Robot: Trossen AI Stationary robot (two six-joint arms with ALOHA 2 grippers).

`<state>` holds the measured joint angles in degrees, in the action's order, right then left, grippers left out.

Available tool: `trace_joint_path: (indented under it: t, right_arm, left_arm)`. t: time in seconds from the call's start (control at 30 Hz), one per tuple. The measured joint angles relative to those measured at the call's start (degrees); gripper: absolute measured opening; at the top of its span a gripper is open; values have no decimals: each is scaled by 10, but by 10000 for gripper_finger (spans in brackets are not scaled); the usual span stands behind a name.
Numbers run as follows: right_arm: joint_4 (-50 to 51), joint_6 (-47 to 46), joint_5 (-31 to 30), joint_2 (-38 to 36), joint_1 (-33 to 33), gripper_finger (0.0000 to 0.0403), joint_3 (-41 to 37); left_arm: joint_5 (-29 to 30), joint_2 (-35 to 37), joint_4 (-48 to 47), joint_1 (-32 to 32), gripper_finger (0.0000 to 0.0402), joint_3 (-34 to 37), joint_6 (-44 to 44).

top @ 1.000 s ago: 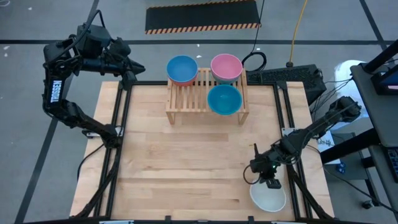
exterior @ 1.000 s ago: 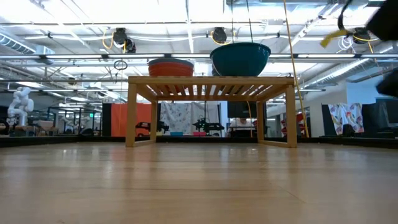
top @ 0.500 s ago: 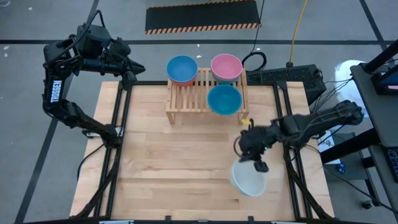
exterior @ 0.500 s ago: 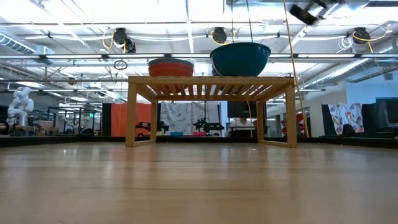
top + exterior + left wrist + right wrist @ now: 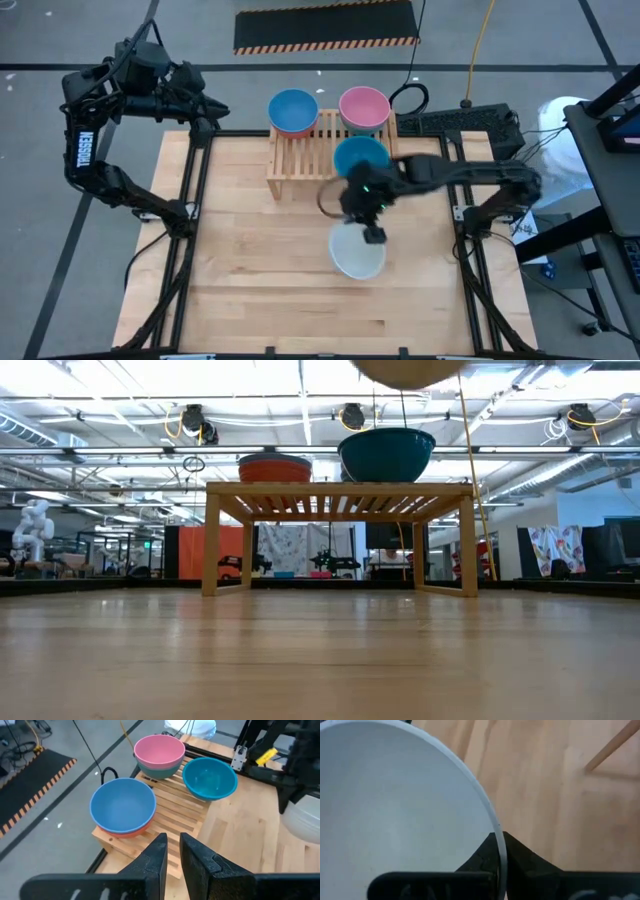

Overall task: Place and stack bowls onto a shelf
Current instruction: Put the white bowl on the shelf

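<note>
My right gripper (image 5: pixel 372 234) is over the table's middle, shut on a white bowl (image 5: pixel 357 252), whose underside shows at the top of the low view (image 5: pixel 405 370). On the slatted shelf (image 5: pixel 300 160) a light blue bowl (image 5: pixel 292 110) sits nested in a red one (image 5: pixel 131 832), a pink bowl (image 5: pixel 363 107) sits in a green one (image 5: pixel 157 770), and a teal bowl (image 5: pixel 360 158) stands alone at the near right. My left gripper (image 5: pixel 171 851) waits slightly open, high beyond the table's far left corner. My right gripper pinches the white bowl's rim (image 5: pixel 496 851) between its two fingers, one inside the bowl and one outside. The bowl is lifted clear of the table, mouth up, reaching out from the fingers toward the table's near side.
The shelf stands at the table's far edge, middle. Bare tabletop (image 5: pixel 260 260) lies in front of it. Black frame rails (image 5: pixel 190 200) run along the table's left and right sides. Cables and a keyboard (image 5: pixel 460 122) lie beyond the far right corner.
My right gripper has carried the white bowl from the table's near right corner up and toward the left and far side, to just in front of the shelf. The bowl has stayed mouth up in the hold.
</note>
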<state>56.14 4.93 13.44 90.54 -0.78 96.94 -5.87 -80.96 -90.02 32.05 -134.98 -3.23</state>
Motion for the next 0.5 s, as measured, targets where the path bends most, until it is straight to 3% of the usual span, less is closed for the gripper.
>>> trace_joint_path:
  t: [0.3, 0.43, 0.5]
  right_arm:
    - [56, 64, -6, 147, 74, 0, 292]
    - [77, 97, -15, 193, 96, 0, 374]
    - [59, 102, -16, 206, 109, 0, 379]
  left_arm:
    - [0, 16, 0, 1, 56, 0, -48]
    - [0, 22, 0, 1, 56, 0, -59]
    - [0, 26, 0, 1, 56, 0, -59]
